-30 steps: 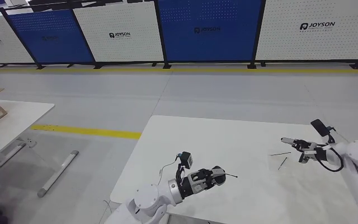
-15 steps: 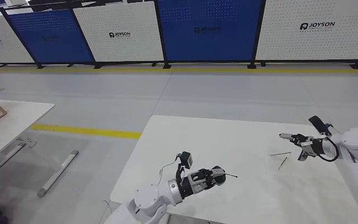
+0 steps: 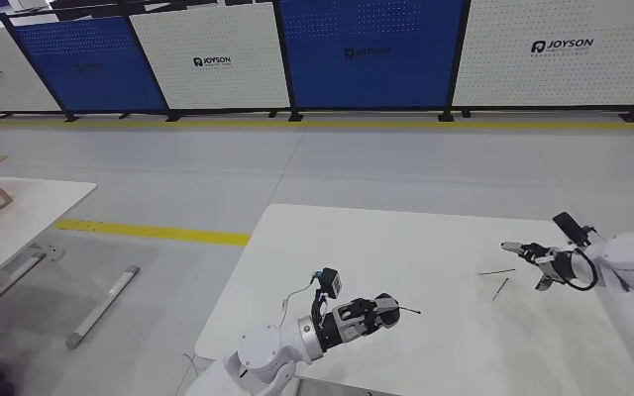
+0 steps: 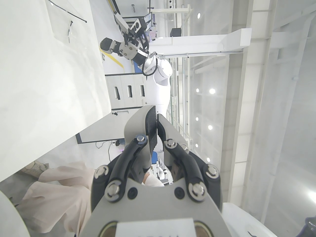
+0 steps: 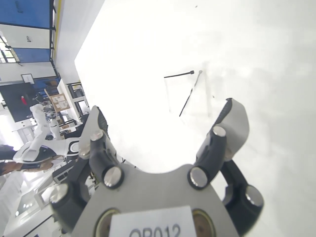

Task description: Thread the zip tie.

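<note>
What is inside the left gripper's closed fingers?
A thin black zip tie pokes out of the left gripper over the white table. The clamped part is hidden between the pressed pads, so how much is held cannot be seen.

In the top view a thin black strip (image 3: pixel 407 311) juts from the left gripper (image 3: pixel 388 309), too small to tell as a zip tie. Its held end is hidden between the pressed-together pads (image 4: pixel 151 124). The right arm (image 3: pixel 616 259) runs off the picture's edge.
</note>
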Robot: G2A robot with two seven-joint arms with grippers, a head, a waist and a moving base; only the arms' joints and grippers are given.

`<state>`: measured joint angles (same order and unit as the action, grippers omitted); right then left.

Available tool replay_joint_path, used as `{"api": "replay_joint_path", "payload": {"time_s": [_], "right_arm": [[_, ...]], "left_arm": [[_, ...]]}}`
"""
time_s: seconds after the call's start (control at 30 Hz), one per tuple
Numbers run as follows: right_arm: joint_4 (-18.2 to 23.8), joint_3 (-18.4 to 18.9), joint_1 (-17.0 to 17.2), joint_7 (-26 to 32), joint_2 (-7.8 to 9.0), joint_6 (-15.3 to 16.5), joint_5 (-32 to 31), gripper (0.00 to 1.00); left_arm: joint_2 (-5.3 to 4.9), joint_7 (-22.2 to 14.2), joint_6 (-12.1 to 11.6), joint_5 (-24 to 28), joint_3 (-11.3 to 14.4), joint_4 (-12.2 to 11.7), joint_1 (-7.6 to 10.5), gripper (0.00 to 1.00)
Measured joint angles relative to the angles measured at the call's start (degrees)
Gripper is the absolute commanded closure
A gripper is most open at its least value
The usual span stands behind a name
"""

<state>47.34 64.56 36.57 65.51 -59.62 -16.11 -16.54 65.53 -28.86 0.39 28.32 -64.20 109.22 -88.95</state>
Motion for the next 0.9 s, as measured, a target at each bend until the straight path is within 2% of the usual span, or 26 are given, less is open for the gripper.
{"api": "replay_joint_path", "payload": {"time_s": [0.17, 0.4, 0.53, 0.7, 0.77, 0.8, 0.83, 0.9], "right_arm": [[-3.4, -3.6, -2.6, 0.4, -1.07, -0.7, -2.7, 0.00], [-3.4, -3.5, -2.6, 0.4, -1.06, -0.7, -2.7, 0.00], [-2.5, -3.5, -1.7, -1.6, -1.23, -0.1, -1.9, 0.00], [-4.3, -4.9, -3.5, -0.7, -1.80, -0.4, -2.7, 0.00], [-5.7, -5.6, -4.3, -1.1, -2.21, -0.9, -2.9, 0.38], [-6.4, -5.9, -4.7, -1.3, -2.39, -1.1, -2.9, 0.46], [-7.3, -6.3, -5.2, -1.4, -2.64, -1.2, -2.9, 0.51], [-8.6, -6.9, -5.9, -1.6, -3.03, -1.2, -3.0, 0.47]], "left_arm": [[0.00, 0.0, 0.0, 0.0, 0.0, 0.0, 0.00, 1.00], [0.00, 0.0, 0.0, 0.0, 0.0, 0.0, 0.00, 1.00], [0.00, 0.0, 0.0, 0.0, 0.0, 0.0, 0.00, 1.00], [0.00, 0.0, 0.0, 0.0, 0.0, 0.0, 0.00, 1.00], [0.00, 0.0, 0.0, 0.0, 0.0, 0.0, 0.00, 1.00], [0.00, 0.0, 0.0, 0.0, 0.0, 0.0, 0.00, 1.00], [0.00, 0.0, 0.0, 0.0, 0.0, 0.0, 0.00, 1.00], [0.00, 0.0, 0.0, 0.0, 0.0, 0.0, 0.00, 1.00]]}}
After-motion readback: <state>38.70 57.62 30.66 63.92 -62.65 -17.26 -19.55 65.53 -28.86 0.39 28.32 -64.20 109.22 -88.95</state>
